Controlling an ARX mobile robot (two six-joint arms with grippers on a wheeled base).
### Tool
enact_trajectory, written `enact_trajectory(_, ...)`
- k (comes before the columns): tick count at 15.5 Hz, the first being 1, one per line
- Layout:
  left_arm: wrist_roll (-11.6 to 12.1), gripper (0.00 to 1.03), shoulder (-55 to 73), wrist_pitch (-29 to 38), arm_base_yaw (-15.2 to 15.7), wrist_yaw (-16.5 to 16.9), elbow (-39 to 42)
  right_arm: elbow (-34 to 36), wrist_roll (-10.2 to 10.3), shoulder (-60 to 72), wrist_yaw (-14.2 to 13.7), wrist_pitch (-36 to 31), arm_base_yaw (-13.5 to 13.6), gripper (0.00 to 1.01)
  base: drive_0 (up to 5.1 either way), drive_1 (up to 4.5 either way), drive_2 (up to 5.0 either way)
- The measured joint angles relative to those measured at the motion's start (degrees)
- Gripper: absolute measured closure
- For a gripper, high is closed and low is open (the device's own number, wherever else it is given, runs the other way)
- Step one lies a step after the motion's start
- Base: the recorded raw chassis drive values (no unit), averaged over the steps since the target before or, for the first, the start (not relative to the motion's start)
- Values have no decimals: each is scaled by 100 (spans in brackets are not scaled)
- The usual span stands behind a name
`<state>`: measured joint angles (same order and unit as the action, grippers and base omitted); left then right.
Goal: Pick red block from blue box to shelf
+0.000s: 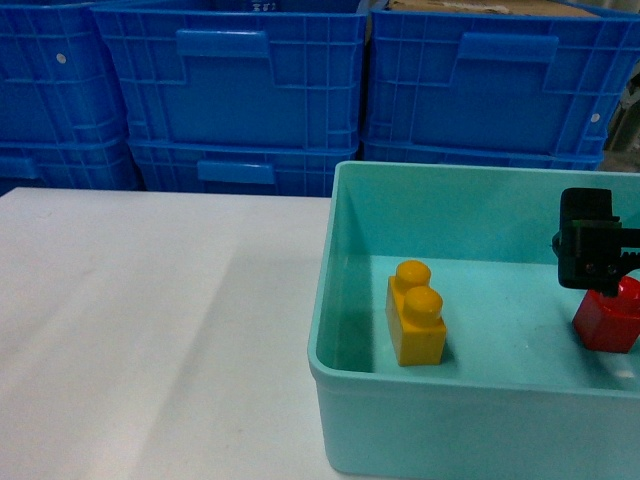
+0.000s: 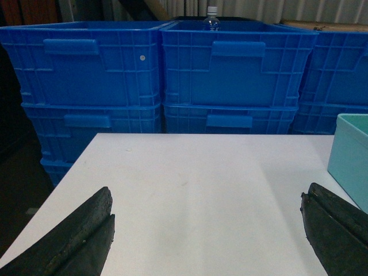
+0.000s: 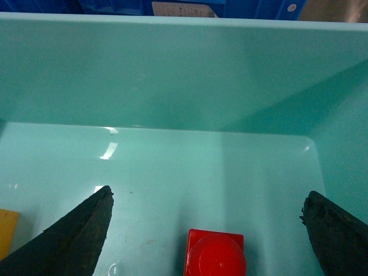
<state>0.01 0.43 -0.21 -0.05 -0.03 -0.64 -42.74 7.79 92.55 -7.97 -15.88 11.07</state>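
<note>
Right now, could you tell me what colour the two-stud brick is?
Yellow-orange; the two-stud brick shows best in the head view.

The blue box [image 1: 350, 300] sits on the right part of the surface [image 1: 150, 330], with stacked crates [image 1: 230, 90] behind the surface's far edge. Inside the box, the two-stud brick [image 1: 416, 315] stands near the left wall and the red block [image 1: 608, 318] lies well to its right. The right end effector [image 3: 207, 230] hangs inside the box, the block between its fingers; the left end effector [image 2: 207, 230] hovers over the surface, left of the box.
</note>
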Motion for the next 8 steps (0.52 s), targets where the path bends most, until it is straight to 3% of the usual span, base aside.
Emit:
enact_trajectory(5,0,5,0,0,0,0,0,-319,177,584,-190,4,138,3,0,0,0)
enact_trajectory(8,-2,5,0,0,0,-2,0,-586,385,866,-382,98,249,3,0,0,0)
